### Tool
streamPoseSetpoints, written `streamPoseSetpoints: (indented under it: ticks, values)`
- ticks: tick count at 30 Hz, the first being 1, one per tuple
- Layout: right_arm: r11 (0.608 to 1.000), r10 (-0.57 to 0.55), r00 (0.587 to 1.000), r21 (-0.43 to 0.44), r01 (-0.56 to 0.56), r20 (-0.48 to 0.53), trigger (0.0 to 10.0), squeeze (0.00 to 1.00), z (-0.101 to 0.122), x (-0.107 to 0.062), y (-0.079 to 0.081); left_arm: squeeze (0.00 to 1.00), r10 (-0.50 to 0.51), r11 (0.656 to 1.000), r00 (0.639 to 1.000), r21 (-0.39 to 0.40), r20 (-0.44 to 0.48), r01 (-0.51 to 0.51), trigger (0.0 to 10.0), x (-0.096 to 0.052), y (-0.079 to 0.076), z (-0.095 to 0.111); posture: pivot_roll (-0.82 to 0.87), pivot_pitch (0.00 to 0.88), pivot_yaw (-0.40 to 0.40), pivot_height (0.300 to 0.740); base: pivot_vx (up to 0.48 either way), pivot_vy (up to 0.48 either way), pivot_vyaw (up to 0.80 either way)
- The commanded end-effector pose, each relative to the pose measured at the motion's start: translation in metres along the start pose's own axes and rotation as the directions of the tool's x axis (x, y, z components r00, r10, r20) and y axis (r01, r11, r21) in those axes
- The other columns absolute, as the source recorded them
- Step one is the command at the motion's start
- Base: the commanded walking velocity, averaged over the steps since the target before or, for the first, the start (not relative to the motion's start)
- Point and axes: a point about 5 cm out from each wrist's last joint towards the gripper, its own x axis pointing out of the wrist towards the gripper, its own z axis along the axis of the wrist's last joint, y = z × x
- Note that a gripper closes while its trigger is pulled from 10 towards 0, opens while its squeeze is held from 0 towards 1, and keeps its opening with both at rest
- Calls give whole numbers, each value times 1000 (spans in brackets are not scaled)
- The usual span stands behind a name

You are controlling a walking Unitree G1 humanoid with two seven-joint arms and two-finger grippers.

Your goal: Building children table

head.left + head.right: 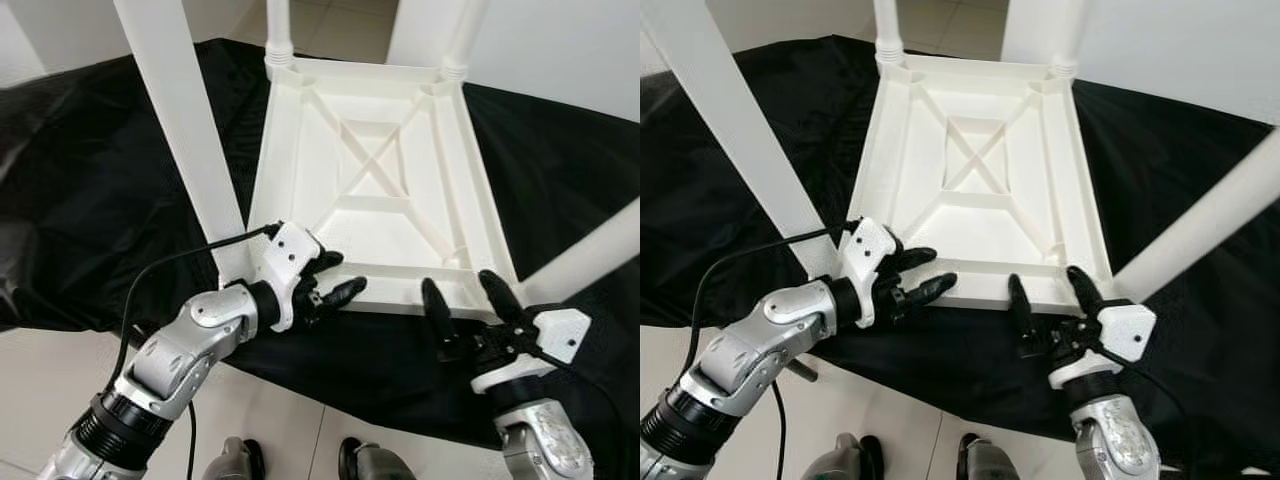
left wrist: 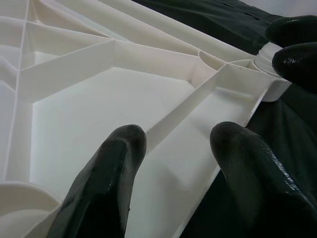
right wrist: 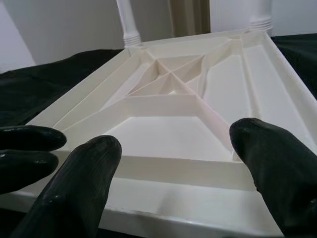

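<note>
Table [image 1: 375, 190] upside down on the black sheet [image 1: 110, 190], both my pincers at its near edge.

I see the white children's table lying underside up, ribs exposed, legs [image 1: 185, 140] sticking toward the camera. My left pincer [image 1: 335, 280] sits at the near-left corner, fingers spread, one over the rim. My right pincer [image 1: 468, 300] hovers just near of the near-right rim, fingers spread and pinching nothing. Pale floor tiles [image 1: 40, 370] show nearest me.
</note>
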Motion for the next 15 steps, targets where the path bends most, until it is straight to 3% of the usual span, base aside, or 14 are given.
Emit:
streamPoseSetpoints:
  ticks: [1,15]
  values:
    - [1000,21,1000,16,-21,-13,10000,0,-2,3,1,0,-158,987,987,12,-5,158,10000,0,-9,-1,-26,180,-27,740,0,0,0]
    - [994,55,998,91,-56,13,10000,0,0,17,7,0,-230,973,972,10,-55,231,10000,-5,-22,-9,-10,184,-32,740,0,0,0]
